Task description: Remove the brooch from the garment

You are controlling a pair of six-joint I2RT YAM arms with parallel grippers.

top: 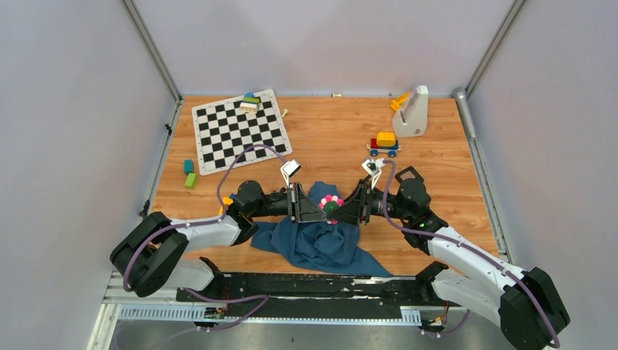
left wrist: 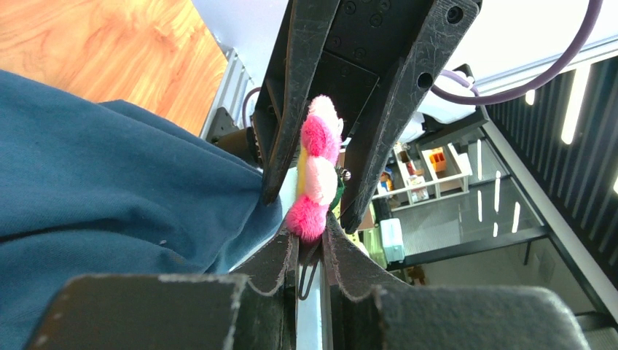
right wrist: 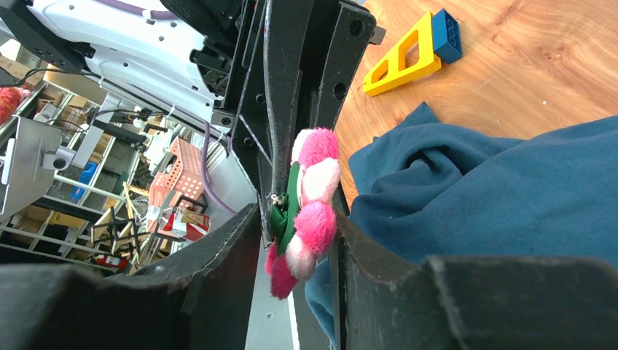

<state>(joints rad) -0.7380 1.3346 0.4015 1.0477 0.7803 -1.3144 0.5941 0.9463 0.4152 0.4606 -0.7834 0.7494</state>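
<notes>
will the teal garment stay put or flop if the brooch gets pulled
Likely floppy: the garment lies in soft folds, so it should drape and lift with the brooch. It may also slide on the smooth table.

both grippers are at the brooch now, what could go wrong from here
1. The garment lies well below the brooch. If the pin catches the cloth again, pulling may drag or tear it.
2. The left gripper and the right gripper crowd the same small brooch nose to nose, so their fingers may clash.
3. The hold seems to be partly on soft petals, so it could slip.
</notes>
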